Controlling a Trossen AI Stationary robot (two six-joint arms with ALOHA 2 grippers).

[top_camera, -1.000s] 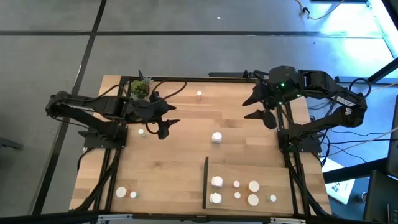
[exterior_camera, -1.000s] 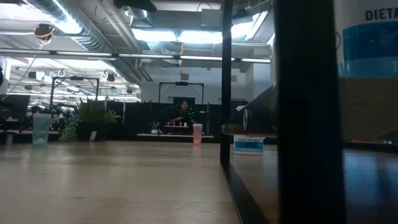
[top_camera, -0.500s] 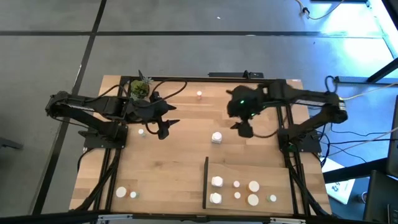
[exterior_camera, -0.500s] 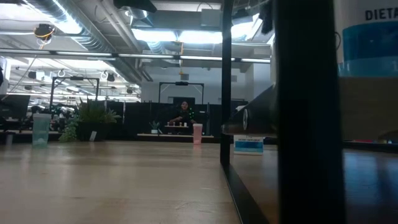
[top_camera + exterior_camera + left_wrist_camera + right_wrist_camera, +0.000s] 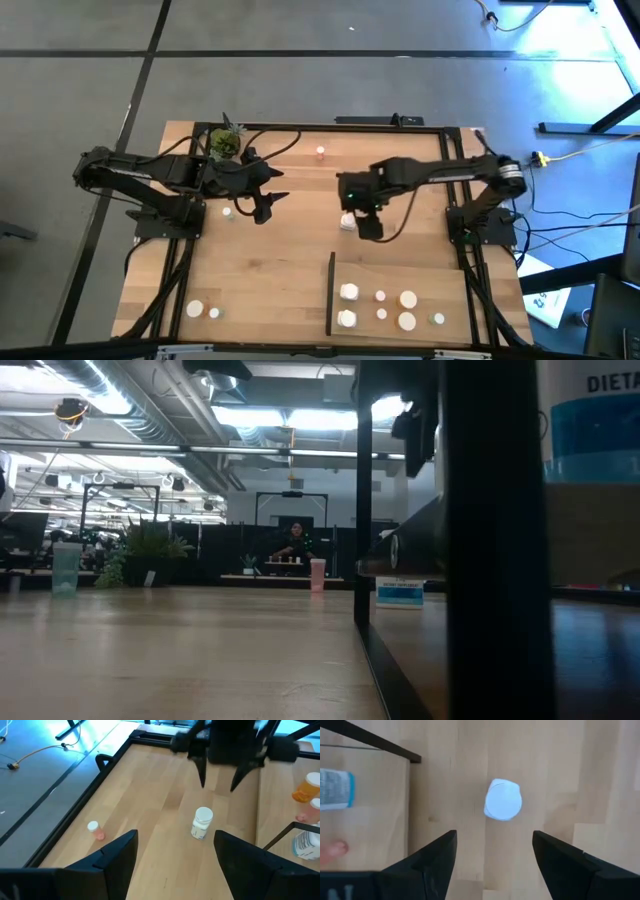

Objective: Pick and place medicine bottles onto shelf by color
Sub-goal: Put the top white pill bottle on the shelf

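now the right gripper (image 5: 362,213) hangs over a white bottle (image 5: 347,221) mid-table, near the shelf (image 5: 430,290), fingers open and straddling it from above. next: descend, close, carry it over. left gripper (image 5: 262,203) waits open.

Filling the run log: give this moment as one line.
right gripper: open, above white bottle mid-table | left gripper: open, waiting | shelf: several bottles
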